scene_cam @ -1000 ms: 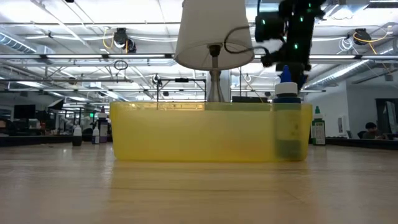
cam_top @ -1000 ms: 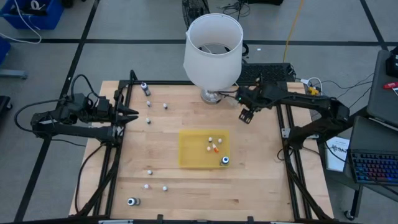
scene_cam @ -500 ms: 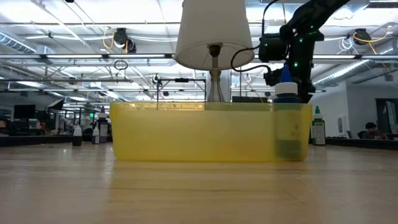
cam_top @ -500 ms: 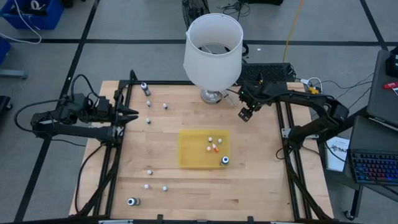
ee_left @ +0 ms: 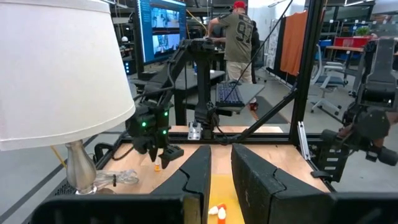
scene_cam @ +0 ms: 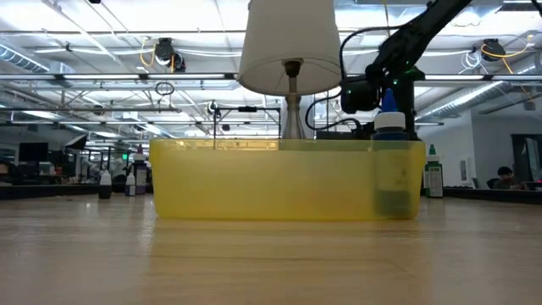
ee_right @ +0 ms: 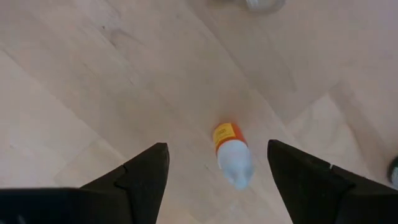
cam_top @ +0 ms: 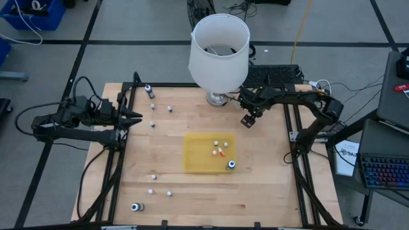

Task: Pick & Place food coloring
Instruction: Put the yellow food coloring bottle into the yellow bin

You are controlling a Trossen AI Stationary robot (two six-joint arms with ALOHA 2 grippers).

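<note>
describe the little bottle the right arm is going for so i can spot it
Start at the big white lamp at the table's far edge. Just to its right the open right tool hovers, and below it a tiny whitish bottle with an orange label stands upright on bare wood, alone, outside the yellow tray.

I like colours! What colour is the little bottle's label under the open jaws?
Orange, on the whitish bottle; right wrist view shows it best.

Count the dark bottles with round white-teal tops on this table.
3. One dark bottle stands at the table's far left corner, another near the front left edge, the third in the yellow tray, front right corner. The lampshade may hide more.
</note>
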